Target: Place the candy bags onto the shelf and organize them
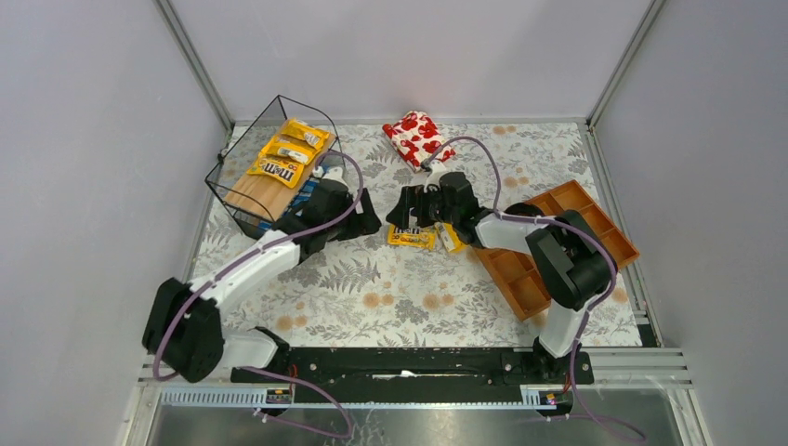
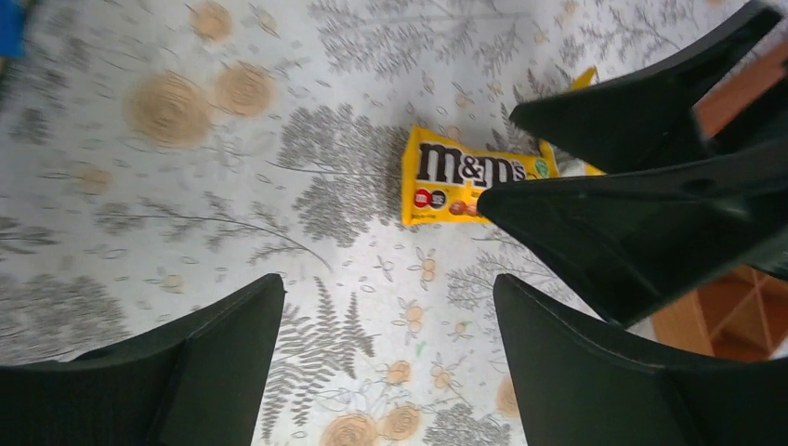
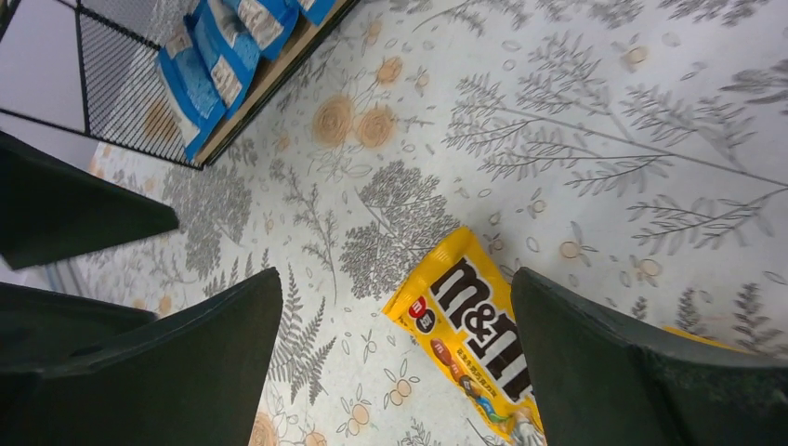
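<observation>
The black wire shelf [image 1: 253,197] stands at the back left. Three yellow candy bags [image 1: 294,149] lie on its upper board, and blue bags [image 3: 216,58] lie on the lower board. One yellow M&M's bag [image 1: 412,238] lies flat on the table, with a second yellow bag [image 1: 453,239] just right of it. My right gripper [image 1: 405,219] hovers open above the first bag [image 3: 474,334], which lies near its right finger. My left gripper [image 1: 370,224] is open and empty, just left of that bag [image 2: 465,177], facing the right gripper's fingers [image 2: 641,204].
A red-and-white floral pouch [image 1: 416,137] lies at the back centre. An orange-brown compartment tray [image 1: 558,246] sits at the right, under the right arm. The two grippers are close together at mid-table. Grey walls enclose the table on three sides.
</observation>
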